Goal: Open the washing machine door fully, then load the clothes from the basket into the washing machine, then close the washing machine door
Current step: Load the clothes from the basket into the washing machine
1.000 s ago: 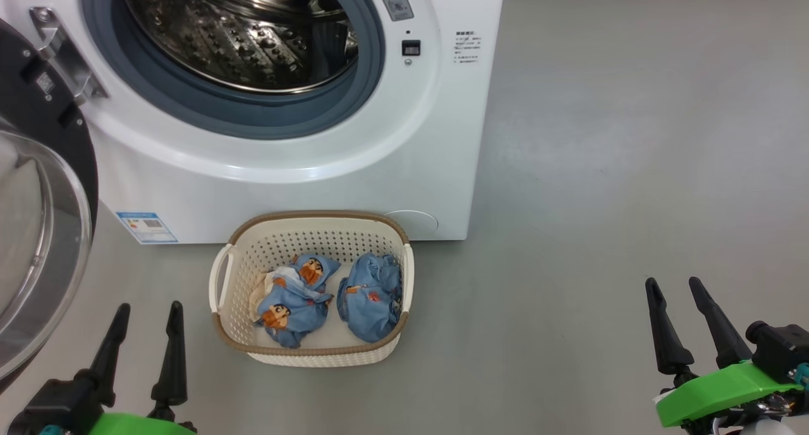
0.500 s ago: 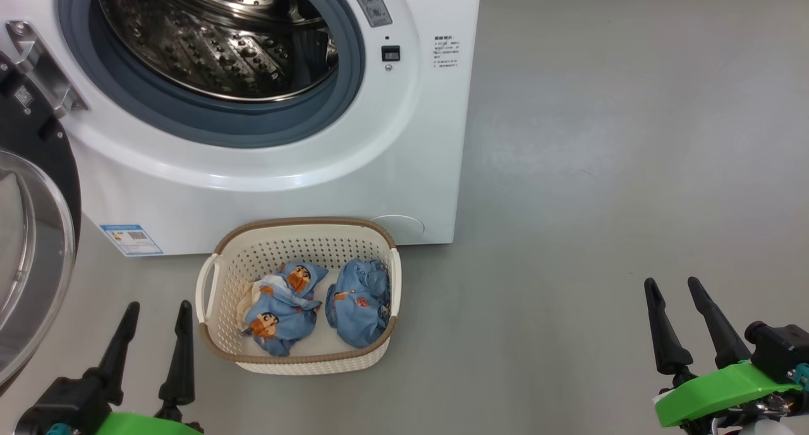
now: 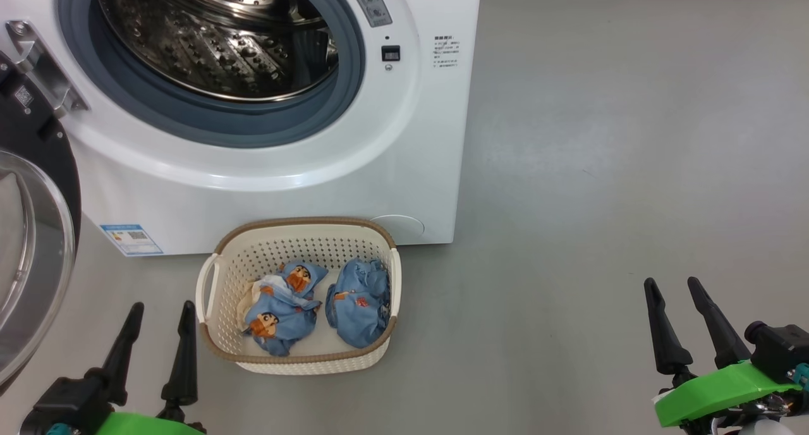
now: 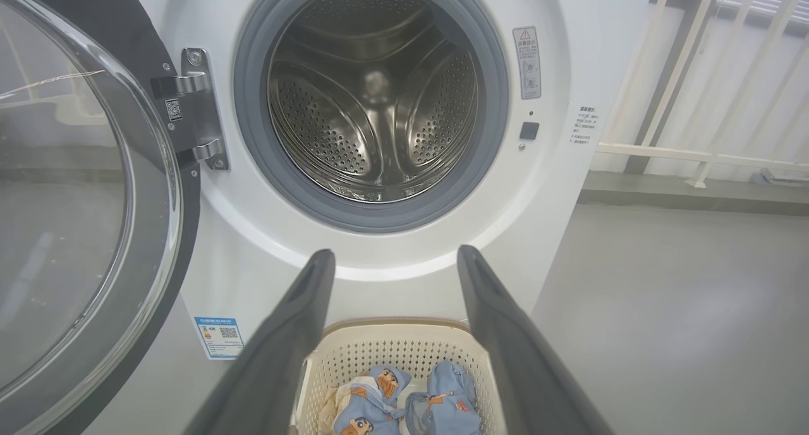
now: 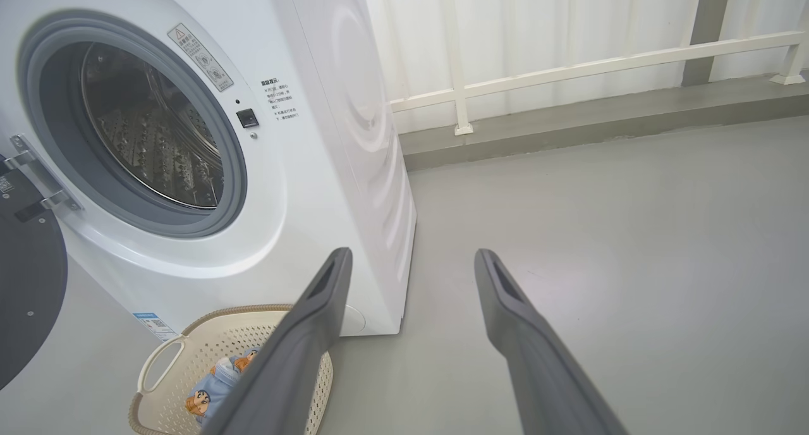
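Observation:
The white washing machine [image 3: 404, 138] stands open, its steel drum [image 3: 215, 36] bare inside the grey gasket. Its black-rimmed glass door [image 3: 31, 245] hangs swung out at the far left. On the floor in front sits the cream basket [image 3: 297, 229] holding two light-blue printed garments, one with cream cloth [image 3: 281, 308] on the left and one [image 3: 357, 308] on the right. My left gripper [image 3: 161, 308] is open just left of the basket, nothing between its fingers. My right gripper [image 3: 673, 283] is open over bare floor, far right of the basket. The left wrist view looks over the basket [image 4: 392, 349] into the drum [image 4: 373, 106].
Grey floor [image 3: 600, 169] spreads wide to the right of the machine. A blue label sticker [image 3: 131, 239] sits low on the washer's front. In the right wrist view a white railing [image 5: 569, 68] and a raised step run along the back wall.
The head camera shifted a second ago, sliding the whole scene left and down. Since then my left gripper has edged slightly right toward the basket. The right gripper and the clothes hold still.

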Controlling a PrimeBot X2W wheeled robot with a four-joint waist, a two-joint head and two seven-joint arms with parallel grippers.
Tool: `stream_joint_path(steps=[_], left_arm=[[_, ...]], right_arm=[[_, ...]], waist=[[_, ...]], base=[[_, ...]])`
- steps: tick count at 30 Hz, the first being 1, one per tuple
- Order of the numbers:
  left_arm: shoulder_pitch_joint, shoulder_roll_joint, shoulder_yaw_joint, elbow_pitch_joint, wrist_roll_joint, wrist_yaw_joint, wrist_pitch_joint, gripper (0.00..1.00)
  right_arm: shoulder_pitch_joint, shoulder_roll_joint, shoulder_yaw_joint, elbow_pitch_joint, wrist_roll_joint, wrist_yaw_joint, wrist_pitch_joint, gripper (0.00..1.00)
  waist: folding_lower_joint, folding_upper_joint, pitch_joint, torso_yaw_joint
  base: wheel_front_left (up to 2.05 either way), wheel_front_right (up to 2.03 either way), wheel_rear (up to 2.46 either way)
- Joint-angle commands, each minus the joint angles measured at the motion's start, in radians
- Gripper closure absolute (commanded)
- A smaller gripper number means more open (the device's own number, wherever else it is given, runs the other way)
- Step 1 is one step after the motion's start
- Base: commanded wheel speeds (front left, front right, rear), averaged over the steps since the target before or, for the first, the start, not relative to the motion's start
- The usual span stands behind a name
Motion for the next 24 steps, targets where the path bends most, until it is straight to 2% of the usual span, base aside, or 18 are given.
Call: stream_joint_path(steps=[1, 9, 24], left_arm=[[-0.016, 0.026, 0.027, -0.018, -0.007, 0.001, -0.006, 0.00], [-0.023, 0.045, -0.008, -0.006, -0.033, 0.001, -0.006, 0.00], [-0.045, 0.054, -0.006, -0.011, -0.035, 0.001, -0.006, 0.00]], right_arm=[[0.003, -0.010, 0.019, -0.022, 0.003, 0.006, -0.012, 0.00], [0.002, -0.006, 0.025, -0.021, 0.002, 0.006, -0.012, 0.00], [-0.007, 0.004, 0.019, -0.023, 0.002, 0.006, -0.012, 0.00]], waist=[[0.0000, -0.0001, -0.001, -0.001], [0.0000, -0.0001, 0.004, -0.006], [0.0000, -0.0001, 0.023, -0.008]], base=[[0.00, 0.00, 0.00], [0.08, -0.28, 0.20], [0.72, -1.37, 0.64]])
